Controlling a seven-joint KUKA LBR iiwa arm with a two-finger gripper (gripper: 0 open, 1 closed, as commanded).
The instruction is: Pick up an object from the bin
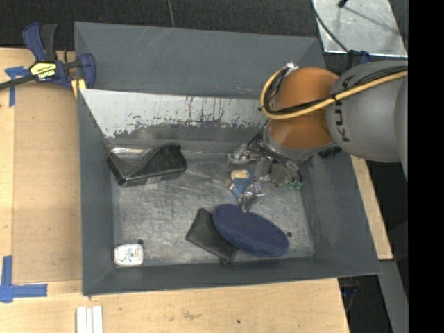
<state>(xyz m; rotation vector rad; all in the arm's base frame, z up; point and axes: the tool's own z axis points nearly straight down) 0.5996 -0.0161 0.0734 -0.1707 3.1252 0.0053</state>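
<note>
Bin (97, 207) | gripper (247, 198) over blue oval pad (251, 232) | black pouch (147, 164), white tag (128, 254)

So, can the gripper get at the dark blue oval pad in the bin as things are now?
Probably yes. The gripper is right at the far edge of the blue pad. Nothing lies on top of it, and the black flat piece seems to lie partly under it, not over it.

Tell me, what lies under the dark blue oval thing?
A flat black piece sticks out from under the blue oval's left end; the rest of it is covered.
</note>
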